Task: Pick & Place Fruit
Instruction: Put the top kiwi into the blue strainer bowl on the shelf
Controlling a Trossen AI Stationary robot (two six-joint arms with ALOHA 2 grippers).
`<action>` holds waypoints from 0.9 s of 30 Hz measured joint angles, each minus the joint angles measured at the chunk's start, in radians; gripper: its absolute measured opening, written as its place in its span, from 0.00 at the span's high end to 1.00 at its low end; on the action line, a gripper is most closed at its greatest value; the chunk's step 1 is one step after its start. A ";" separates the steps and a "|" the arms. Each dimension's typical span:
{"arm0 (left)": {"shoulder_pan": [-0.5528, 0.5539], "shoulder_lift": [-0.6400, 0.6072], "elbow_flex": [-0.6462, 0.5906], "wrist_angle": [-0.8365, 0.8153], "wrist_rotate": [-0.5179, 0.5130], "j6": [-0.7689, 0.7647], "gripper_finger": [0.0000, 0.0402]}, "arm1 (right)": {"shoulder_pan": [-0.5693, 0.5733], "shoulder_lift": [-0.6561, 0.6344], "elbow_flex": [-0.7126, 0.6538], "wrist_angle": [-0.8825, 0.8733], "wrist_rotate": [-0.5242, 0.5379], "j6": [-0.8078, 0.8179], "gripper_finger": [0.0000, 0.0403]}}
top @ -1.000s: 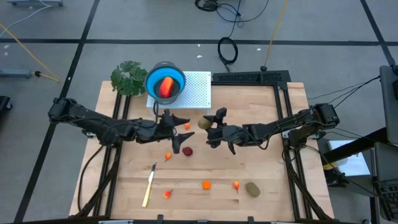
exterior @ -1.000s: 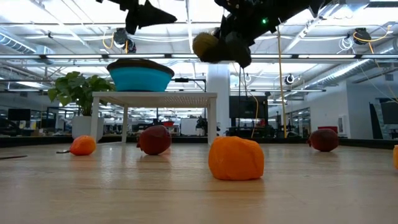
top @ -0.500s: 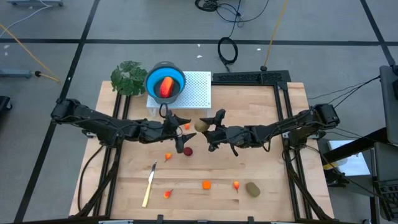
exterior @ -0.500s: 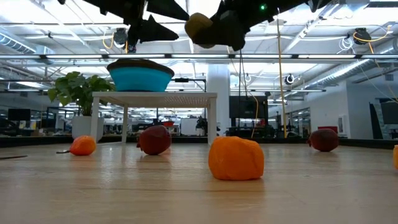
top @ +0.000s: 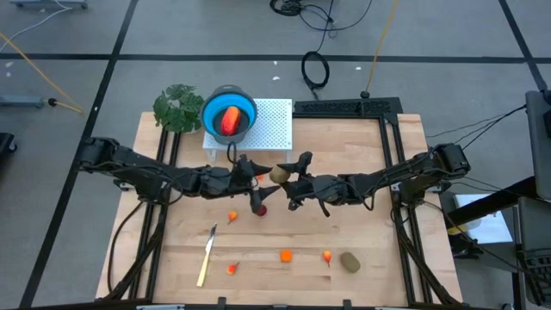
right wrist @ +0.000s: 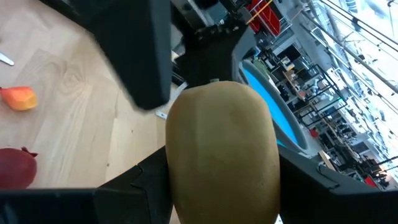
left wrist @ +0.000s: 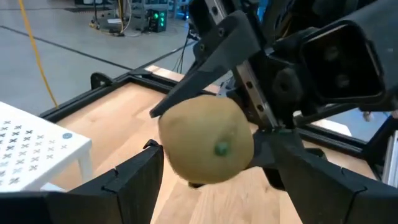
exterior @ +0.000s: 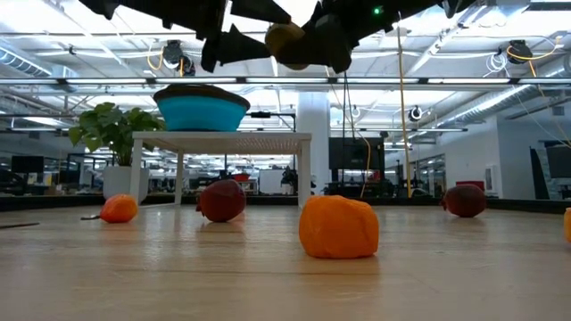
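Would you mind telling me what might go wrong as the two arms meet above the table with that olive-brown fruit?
1. The right tool holds the olive-brown fruit in mid-air; if it releases before the open left tool closes, the fruit may drop and roll across the table.
2. The two tools sit very close, so their fingers could collide.
3. A falling fruit might knock the dark red fruit lying below.

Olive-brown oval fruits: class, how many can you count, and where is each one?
2. One olive-brown oval is gripped in the right gripper above mid-table, facing the open left gripper; the other oval lies on the table's near right. None seems hidden.
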 joint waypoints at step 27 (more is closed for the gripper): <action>0.020 0.060 0.076 -0.047 0.019 0.021 0.50 | 0.014 0.000 0.000 -0.012 0.005 0.102 0.47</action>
